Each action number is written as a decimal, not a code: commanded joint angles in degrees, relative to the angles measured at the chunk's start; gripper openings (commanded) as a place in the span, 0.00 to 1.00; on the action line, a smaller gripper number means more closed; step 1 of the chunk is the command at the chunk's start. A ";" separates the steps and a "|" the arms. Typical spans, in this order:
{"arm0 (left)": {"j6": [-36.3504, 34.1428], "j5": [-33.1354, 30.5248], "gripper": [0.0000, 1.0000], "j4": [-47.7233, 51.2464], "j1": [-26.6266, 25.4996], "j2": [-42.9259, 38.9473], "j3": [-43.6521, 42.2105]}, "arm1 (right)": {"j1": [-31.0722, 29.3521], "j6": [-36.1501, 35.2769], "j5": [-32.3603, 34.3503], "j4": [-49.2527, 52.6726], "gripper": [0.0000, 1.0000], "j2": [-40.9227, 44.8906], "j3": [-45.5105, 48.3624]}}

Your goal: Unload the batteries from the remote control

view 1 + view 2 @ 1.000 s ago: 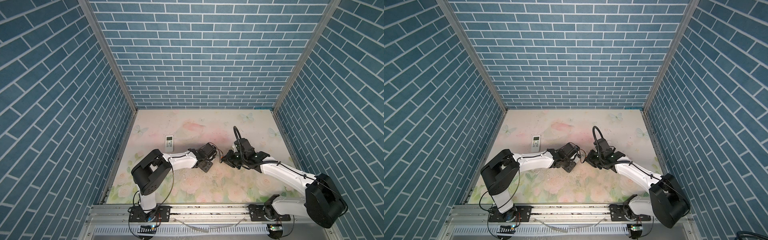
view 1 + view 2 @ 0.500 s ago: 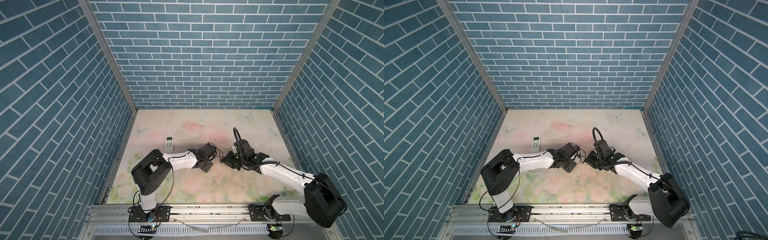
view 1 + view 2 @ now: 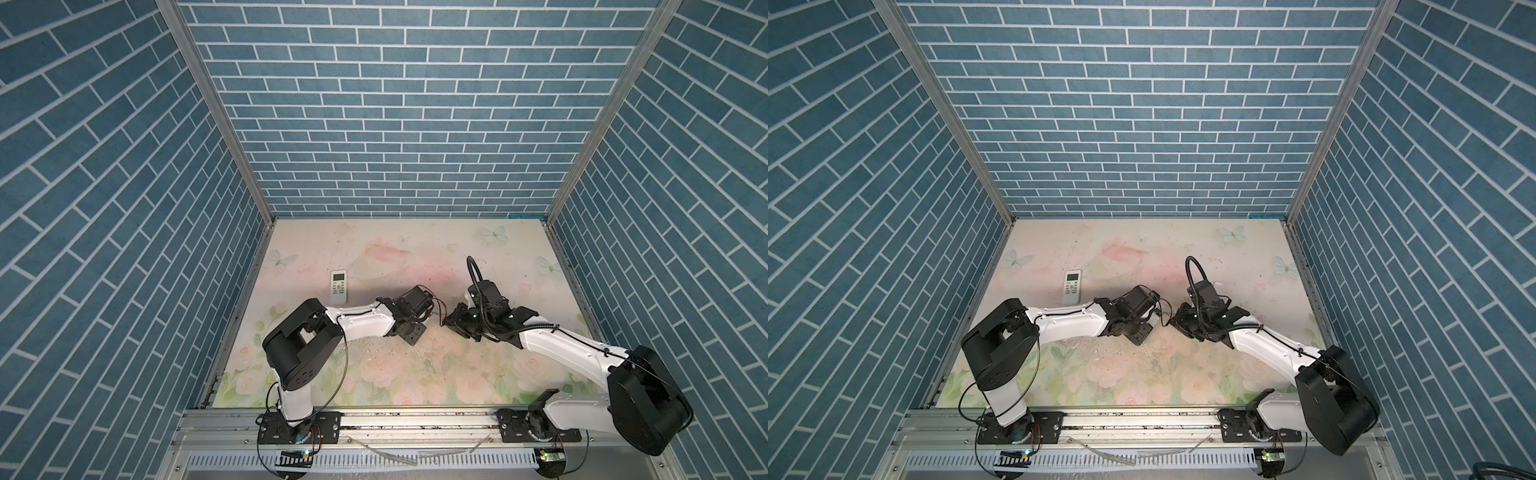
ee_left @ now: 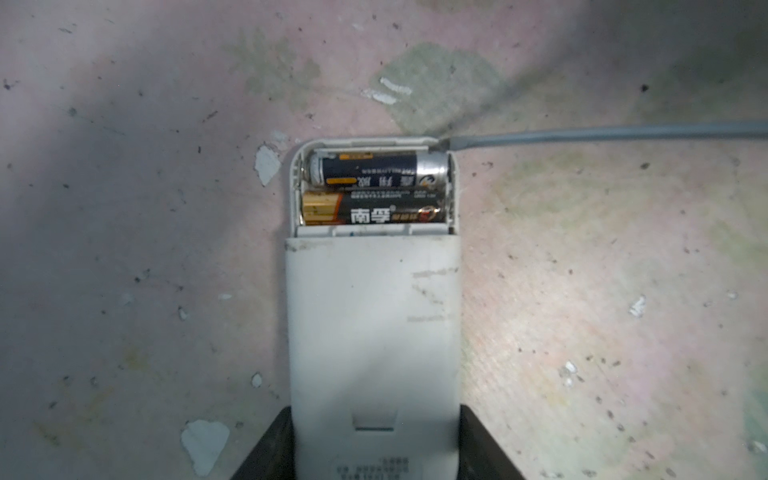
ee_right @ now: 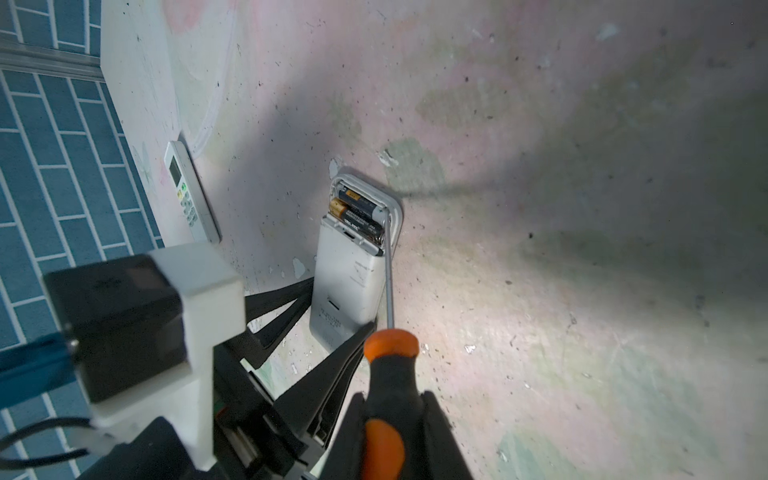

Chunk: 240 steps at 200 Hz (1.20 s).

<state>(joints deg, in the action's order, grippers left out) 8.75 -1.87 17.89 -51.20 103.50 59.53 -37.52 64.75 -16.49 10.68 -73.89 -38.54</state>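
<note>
The left gripper (image 4: 376,449) is clamping the white remote (image 4: 372,324) at about half its spread, one dark finger pressing each long side near the end away from the battery bay. The remote is lying back-up on the floral table (image 4: 582,291), its bay standing uncovered. The batteries (image 4: 374,191) are sitting in that bay side by side, crosswise to the remote's length.

The right gripper (image 5: 390,440) is closing narrowly around the black-and-orange handle of a screwdriver (image 5: 388,374). The grey shaft is running crosswise to the remote's length. Its tip is resting at the bay's outer corner, beside the silver end of the battery nearest the remote's end.

The battery nearer the remote's middle is showing a gold end and large white characters that seem to read 南孚. The other one is carrying smaller white characters, too small to read. A printed label on the remote's back, between the left fingers, is blurring out.

A second remote (image 3: 339,286) is lying face-up, well apart from the held remote.
</note>
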 commanded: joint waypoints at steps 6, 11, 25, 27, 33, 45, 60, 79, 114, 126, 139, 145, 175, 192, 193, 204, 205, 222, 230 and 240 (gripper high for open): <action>-0.10 2.13 0.44 3.72 -0.98 3.64 -1.78 | -0.63 2.54 0.58 0.88 0.00 1.45 1.46; -0.07 2.22 0.43 3.65 -1.06 3.64 -1.77 | -0.67 2.56 0.58 0.83 0.00 1.47 1.52; -0.05 2.40 0.43 3.64 -1.06 3.76 -1.61 | -0.87 2.65 0.58 0.54 0.00 1.31 1.63; -0.05 2.40 0.43 3.69 -1.06 3.87 -1.61 | -0.88 2.66 0.58 0.48 0.00 1.30 1.63; -0.05 2.34 0.43 3.64 -1.02 3.80 -1.61 | -0.97 2.69 0.67 0.35 0.00 1.29 1.63; -0.13 2.40 0.43 3.73 -1.08 3.82 -1.61 | -1.11 2.75 0.59 0.21 0.00 1.07 1.71; -0.09 2.39 0.43 3.75 -1.09 3.90 -1.61 | -1.16 2.90 0.41 -0.19 0.00 0.72 1.72; -0.14 2.46 0.43 3.73 -1.07 3.90 -1.67 | -1.34 2.93 0.23 -0.56 0.00 0.33 1.74; -0.13 2.66 0.42 3.82 -1.03 4.12 -1.61 | -1.75 3.39 0.23 -0.88 0.00 0.23 2.06; -0.05 2.79 0.42 3.73 -1.06 4.15 -1.56 | -2.00 3.54 0.40 -0.71 0.00 0.43 2.02; -0.03 2.84 0.42 3.73 -1.09 4.31 -1.52 | -2.12 3.50 0.57 -0.42 0.00 0.71 2.11; -0.03 2.84 0.42 3.73 -1.05 4.41 -1.43 | -2.17 3.61 0.67 -0.41 0.00 0.79 2.32; -0.05 2.92 0.41 3.69 -1.18 4.43 -1.51 | -2.21 3.87 0.83 -1.16 0.00 0.69 2.60; -0.05 2.92 0.41 3.73 -1.18 4.43 -1.52 | -2.28 3.90 0.67 -1.60 0.00 0.16 2.53; -0.05 2.92 0.41 3.73 -1.18 4.43 -1.52 | -2.29 3.90 0.67 -1.61 0.00 0.11 2.52; -0.03 2.84 0.41 3.73 -1.27 4.43 -1.52 | -2.38 3.95 0.58 -1.89 0.00 -0.17 2.53; -0.04 2.88 0.41 3.73 -1.27 4.43 -1.52 | -2.38 3.92 0.54 -1.94 0.00 -0.23 2.52; -0.05 2.84 0.41 3.73 -1.25 4.43 -1.52 | -2.42 4.15 0.28 -2.23 0.00 -0.73 2.43; -0.05 2.79 0.41 3.73 -1.27 4.43 -1.52 | -2.51 4.08 0.13 -2.33 0.00 -0.89 2.40; -0.05 2.82 0.41 3.73 -1.27 4.42 -1.50 | -2.56 4.07 0.22 -2.07 0.00 -0.82 2.31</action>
<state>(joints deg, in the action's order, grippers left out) 8.91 -1.65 17.91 -51.20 103.81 59.77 -39.22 67.20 -15.14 7.90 -74.02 -37.41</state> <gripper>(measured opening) 0.571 0.194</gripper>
